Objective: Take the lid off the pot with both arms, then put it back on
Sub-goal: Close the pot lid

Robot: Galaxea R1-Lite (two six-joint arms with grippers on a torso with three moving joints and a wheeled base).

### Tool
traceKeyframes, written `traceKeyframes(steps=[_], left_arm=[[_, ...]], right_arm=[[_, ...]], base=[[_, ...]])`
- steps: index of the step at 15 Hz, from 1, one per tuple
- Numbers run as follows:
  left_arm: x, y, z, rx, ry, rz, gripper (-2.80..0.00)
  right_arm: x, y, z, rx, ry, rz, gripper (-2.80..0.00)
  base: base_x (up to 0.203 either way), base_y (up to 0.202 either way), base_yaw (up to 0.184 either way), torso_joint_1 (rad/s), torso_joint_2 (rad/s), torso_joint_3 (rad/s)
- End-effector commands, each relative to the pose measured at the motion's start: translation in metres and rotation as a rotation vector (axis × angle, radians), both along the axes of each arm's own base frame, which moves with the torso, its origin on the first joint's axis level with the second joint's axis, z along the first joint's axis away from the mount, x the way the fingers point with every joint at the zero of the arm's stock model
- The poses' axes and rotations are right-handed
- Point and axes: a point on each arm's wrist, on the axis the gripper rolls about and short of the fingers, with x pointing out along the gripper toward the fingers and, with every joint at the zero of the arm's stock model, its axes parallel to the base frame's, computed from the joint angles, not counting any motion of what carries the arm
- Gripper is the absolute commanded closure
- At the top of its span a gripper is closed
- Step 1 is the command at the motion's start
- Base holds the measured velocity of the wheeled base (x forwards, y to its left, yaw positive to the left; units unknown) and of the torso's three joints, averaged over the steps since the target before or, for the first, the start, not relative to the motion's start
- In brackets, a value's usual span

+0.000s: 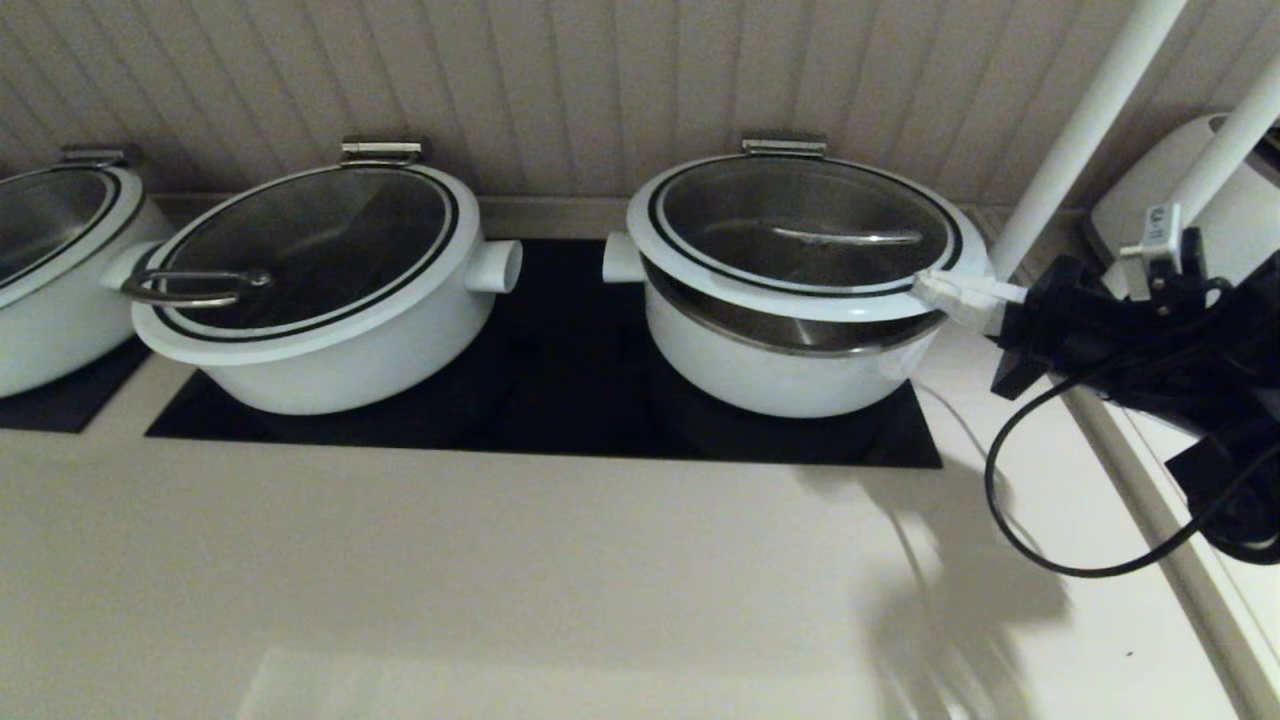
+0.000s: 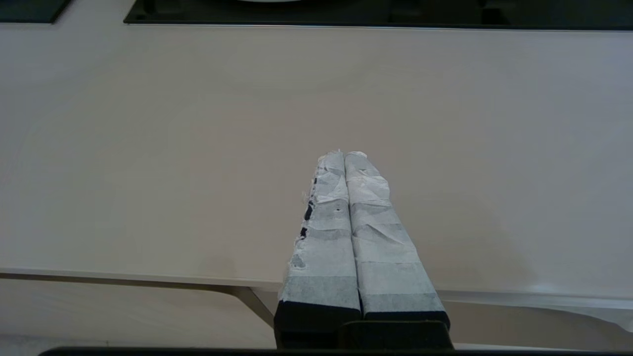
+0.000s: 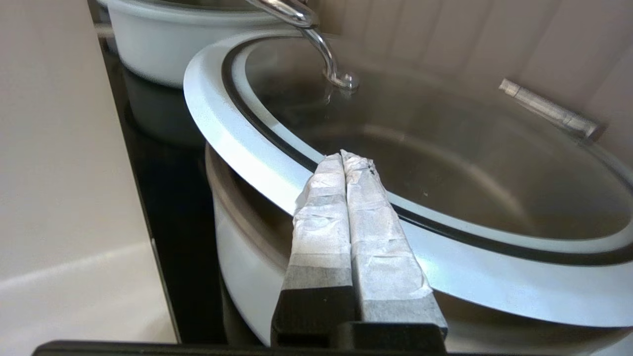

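The pot stands on the right of the black cooktop, a band of its steel inner bowl showing under the lid's front. The lid is tilted, its front raised off the pot, with its steel bar handle and back hinge. My right gripper is shut and empty, its taped fingertips resting over the lid's white rim on the right side. In the right wrist view the gripper reaches past the rim to the black ring. My left gripper is shut and empty over bare counter, out of the head view.
A similar white pot with a loop-handled lid stands to the left, and a third pot at the far left. Two white poles and a white appliance stand at the back right. A black cable hangs over the counter.
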Motion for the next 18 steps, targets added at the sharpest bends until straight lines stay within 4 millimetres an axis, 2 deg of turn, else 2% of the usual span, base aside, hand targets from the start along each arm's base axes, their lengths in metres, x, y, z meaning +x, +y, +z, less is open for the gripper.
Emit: traceKeyframes(steps=[1, 10, 18], left_arm=[[0.000, 0.000, 0.000, 0.000, -0.001, 0.001, 0.00], [0.000, 0.000, 0.000, 0.000, -0.001, 0.001, 0.00], [0.000, 0.000, 0.000, 0.000, -0.001, 0.001, 0.00]], right_arm=[[0.005, 0.001, -0.014, -0.011, 0.032, 0.004, 0.00], [0.012, 0.001, -0.038, -0.025, 0.096, 0.000, 0.00], [0.012, 0.001, -0.039, -0.025, 0.100, 0.000, 0.00]], base=[[0.000, 0.000, 0.000, 0.000, 0.00, 0.000], [0.000, 0.000, 0.000, 0.000, 0.00, 0.000], [0.000, 0.000, 0.000, 0.000, 0.00, 0.000]])
